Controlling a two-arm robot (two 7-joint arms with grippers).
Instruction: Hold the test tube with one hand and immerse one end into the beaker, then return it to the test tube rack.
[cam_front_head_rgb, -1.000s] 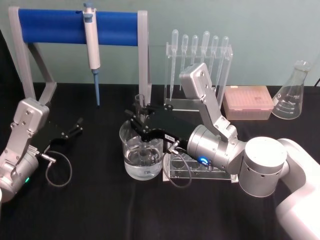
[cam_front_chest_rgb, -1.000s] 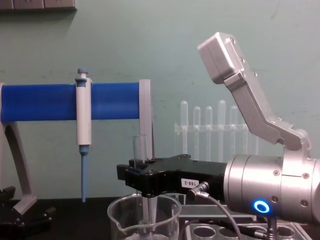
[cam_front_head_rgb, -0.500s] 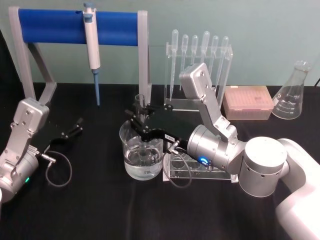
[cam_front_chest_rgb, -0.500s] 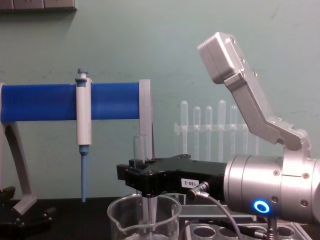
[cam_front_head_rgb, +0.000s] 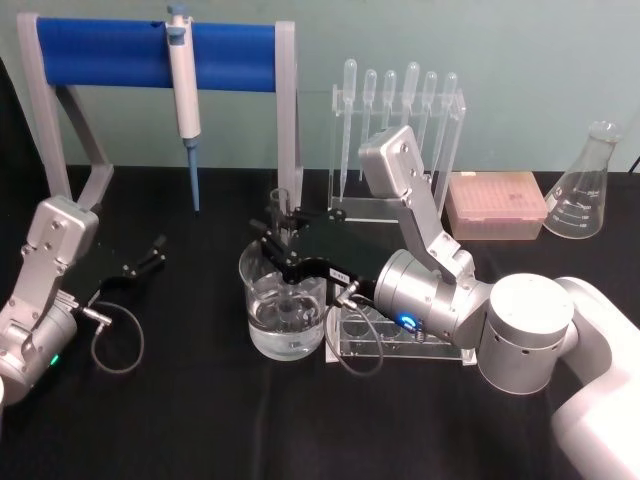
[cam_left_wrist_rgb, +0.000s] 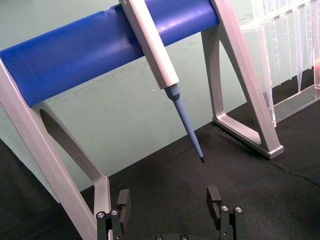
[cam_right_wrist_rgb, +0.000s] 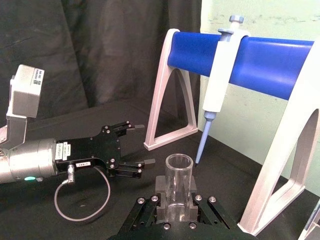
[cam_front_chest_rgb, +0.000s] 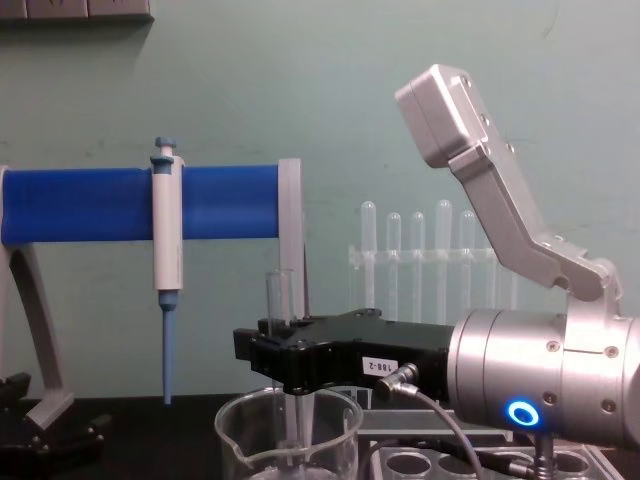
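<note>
Fingers (cam_right_wrist_rgb: 161, 189) of the right pincer (cam_front_head_rgb: 278, 238) are pressing on both sides of the test tube (cam_front_head_rgb: 280, 203), holding it upright at the centre of the frame, over the beaker (cam_front_head_rgb: 285, 320). The test tube is showing as a clear, straight glass cylinder with an open, slightly flared rim. Its upper part is rising above the black pincer, while its lower part is reaching down inside the beaker's mouth; how deep its end is sitting cannot be told. In the chest view it (cam_front_chest_rgb: 280, 300) is passing through the pincer (cam_front_chest_rgb: 268, 350) into the beaker (cam_front_chest_rgb: 290, 440) at bottom centre. The beaker, wide and clear, is standing on the black worktop (cam_front_head_rgb: 200, 420), just beside the clear rack (cam_front_head_rgb: 400, 342) on its right. At the left of the frame, the left pincer (cam_front_head_rgb: 150, 255) is resting low by the worktop, fingers spread wide around nothing.
</note>
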